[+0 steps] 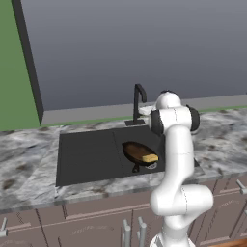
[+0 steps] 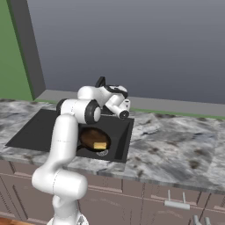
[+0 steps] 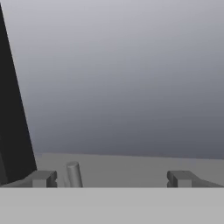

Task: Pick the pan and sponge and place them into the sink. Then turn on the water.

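The black sink point(image 1: 87, 154) point(image 2: 35, 129) is set into the marble counter. In its basin lies the pan point(image 1: 136, 149) point(image 2: 91, 137), dark with a reddish-brown inside. The yellow sponge point(image 1: 150, 157) point(image 2: 100, 145) rests on the pan's near side. The slim black faucet point(image 1: 139, 103) point(image 3: 15, 109) stands behind the basin, and no water is in view. My gripper point(image 3: 111, 179) is open and empty, facing the grey back wall. The faucet is at its left, and a small grey stub point(image 3: 74, 174) stands beside the left fingertip. In the right base view the white hand point(image 2: 115, 96) hovers above the sink's back edge.
Marble counter point(image 1: 222, 144) point(image 2: 176, 136) spreads to both sides of the sink. A grey wall point(image 1: 144, 43) rises behind it and a green wall point(image 1: 12, 72) at the left. Brown cabinet fronts with metal handles point(image 2: 176, 204) run below. My arm's elbow point(image 1: 176, 120) stands over the basin.
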Motion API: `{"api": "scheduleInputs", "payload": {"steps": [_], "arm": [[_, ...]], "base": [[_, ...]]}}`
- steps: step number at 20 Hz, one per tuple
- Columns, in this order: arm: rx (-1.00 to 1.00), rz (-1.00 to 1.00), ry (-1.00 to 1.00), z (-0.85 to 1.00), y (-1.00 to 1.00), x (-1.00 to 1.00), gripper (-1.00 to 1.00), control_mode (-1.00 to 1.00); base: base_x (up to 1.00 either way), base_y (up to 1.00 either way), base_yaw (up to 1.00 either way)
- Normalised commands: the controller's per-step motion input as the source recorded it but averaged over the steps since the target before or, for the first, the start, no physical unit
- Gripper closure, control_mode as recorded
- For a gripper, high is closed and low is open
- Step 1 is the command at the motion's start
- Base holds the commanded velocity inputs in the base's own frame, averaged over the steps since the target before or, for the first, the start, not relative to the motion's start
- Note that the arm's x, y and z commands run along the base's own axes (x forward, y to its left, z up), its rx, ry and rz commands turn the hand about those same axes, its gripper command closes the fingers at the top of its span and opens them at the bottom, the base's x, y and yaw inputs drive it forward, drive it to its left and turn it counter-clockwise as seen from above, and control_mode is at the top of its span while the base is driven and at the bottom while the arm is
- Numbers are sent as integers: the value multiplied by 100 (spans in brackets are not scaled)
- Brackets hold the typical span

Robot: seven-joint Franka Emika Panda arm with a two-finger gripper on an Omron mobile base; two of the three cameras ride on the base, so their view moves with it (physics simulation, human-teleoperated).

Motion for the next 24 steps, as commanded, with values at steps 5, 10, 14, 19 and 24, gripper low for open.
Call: {"api": "scheduleInputs", "payload": {"steps": [5, 10, 14, 19, 24], "arm": [[0, 0, 0, -8, 0, 25, -100, -100], [0, 0, 1, -13, -1, 16, -100, -100], [0, 0, 0, -13, 0, 18, -100, -100], [0, 0, 0, -16, 0, 11, -100, -100], [0, 0, 0, -18, -2, 6, -100, -100]], "base": [[0, 0, 0], [0, 0, 0], [0, 0, 0], [0, 0, 0], [0, 0, 0]]}}
